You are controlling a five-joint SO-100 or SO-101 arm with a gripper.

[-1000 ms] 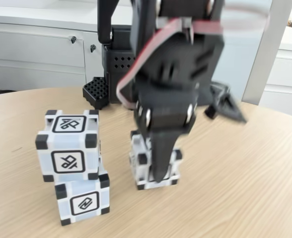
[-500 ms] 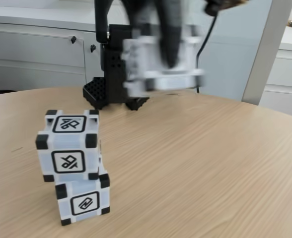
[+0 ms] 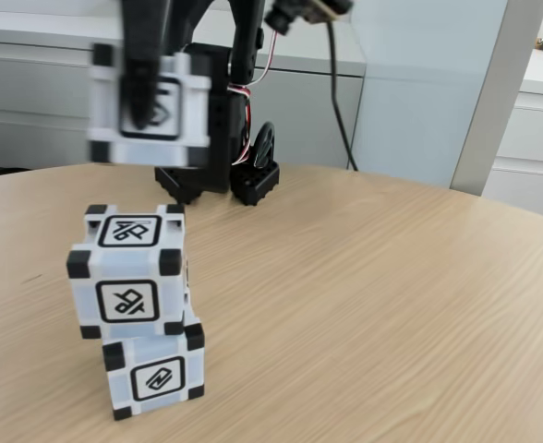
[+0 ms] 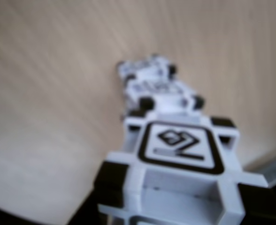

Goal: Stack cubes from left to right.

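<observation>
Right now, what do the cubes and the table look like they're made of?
The held cube and the stacked cubes look like moulded white plastic with black corner blocks: smooth, crisp-edged faces, slight sheen. The table looks like pale wood or wood-grain laminate, matte, with fine streaked grain; which one can't be told.

Bright, even daylight; the raised cube [image 3: 151,106] is motion-blurred; the wrist view is soft throughout.
</observation>
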